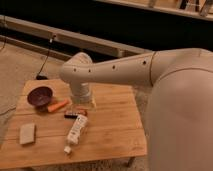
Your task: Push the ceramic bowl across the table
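The ceramic bowl (40,96), small, round and dark maroon, sits near the far left corner of the light wooden table (112,125). An orange carrot-like object (58,105) lies just right of it, touching or nearly touching its rim. My white arm reaches in from the right and bends down over the middle of the table. The gripper (81,103) hangs below the arm's wrist, right of the carrot and roughly a bowl's width from the bowl.
A beige sponge (27,133) lies at the front left. A white tube (76,130) lies in the middle, with a small dark bar (71,115) above it. A black cable and plug (41,76) rest on the carpet behind the table.
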